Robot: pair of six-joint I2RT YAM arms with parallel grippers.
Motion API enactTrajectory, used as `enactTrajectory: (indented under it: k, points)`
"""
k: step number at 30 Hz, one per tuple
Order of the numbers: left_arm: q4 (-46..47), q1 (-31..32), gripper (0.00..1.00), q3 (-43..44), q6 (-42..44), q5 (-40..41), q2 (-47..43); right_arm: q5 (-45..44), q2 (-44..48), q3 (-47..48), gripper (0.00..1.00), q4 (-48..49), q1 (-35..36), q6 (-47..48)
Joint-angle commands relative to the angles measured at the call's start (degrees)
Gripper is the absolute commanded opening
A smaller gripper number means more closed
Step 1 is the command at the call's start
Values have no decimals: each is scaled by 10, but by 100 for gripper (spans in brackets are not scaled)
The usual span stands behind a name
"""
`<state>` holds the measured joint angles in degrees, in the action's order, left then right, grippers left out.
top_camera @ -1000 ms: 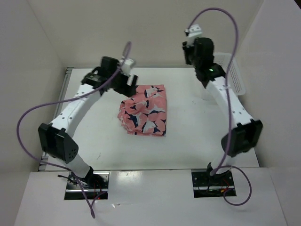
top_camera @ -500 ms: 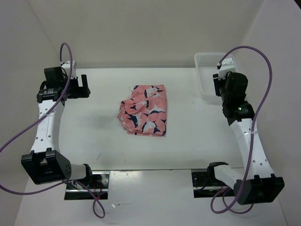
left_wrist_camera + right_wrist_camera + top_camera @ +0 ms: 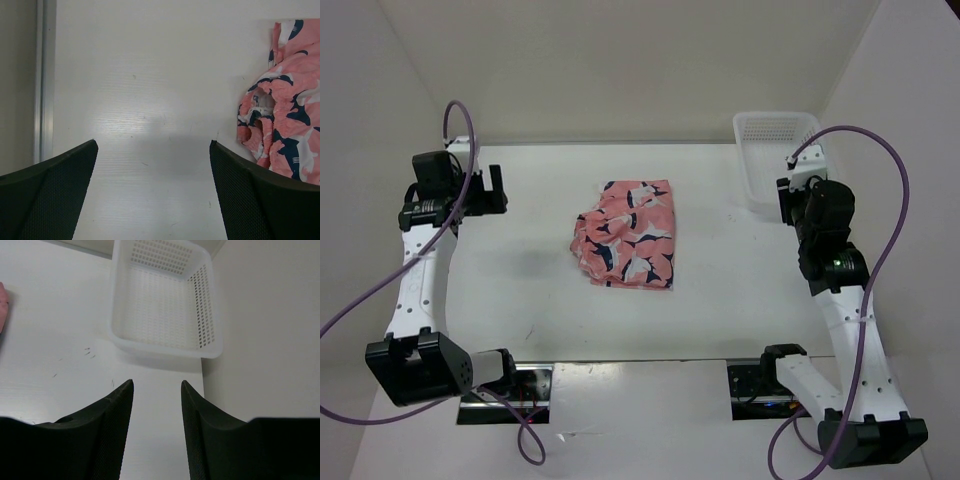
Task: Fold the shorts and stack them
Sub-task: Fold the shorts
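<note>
The salmon-pink shorts [image 3: 625, 233], printed with navy-and-white shapes, lie folded in a compact bundle at the middle of the table. The left wrist view shows them at its right edge [image 3: 287, 120]. In the right wrist view only a pink sliver [image 3: 2, 305] shows at the left edge. My left gripper [image 3: 495, 190] hovers at the far left of the table, well apart from the shorts. Its jaws [image 3: 153, 145] stand wide open with bare table between them. My right gripper [image 3: 788, 200] is at the right side, in front of the basket. It is open [image 3: 157, 385] with a narrower gap, and holds nothing.
A white plastic mesh basket [image 3: 748, 172] stands at the back right corner against the side wall, and the right wrist view shows nothing inside it [image 3: 165, 351]. A metal rail [image 3: 42, 75] runs along the table's left edge. White walls close in three sides.
Both arms have swung away from the middle and back of the table out to the sides. The left gripper left the shorts' corner. The shorts lie unmoved.
</note>
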<state>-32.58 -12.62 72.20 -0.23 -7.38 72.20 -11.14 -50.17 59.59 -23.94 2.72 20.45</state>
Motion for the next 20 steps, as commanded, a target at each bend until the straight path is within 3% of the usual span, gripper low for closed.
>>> enactTrajectory:
  k: [1,20]
  points:
    - [24,-3,99,-4,2,17,-24,0,11,-6,49,-7,0,-1]
    - [24,-3,99,-15,2,18,-35,16,17,-17,57,-7,0,-1]
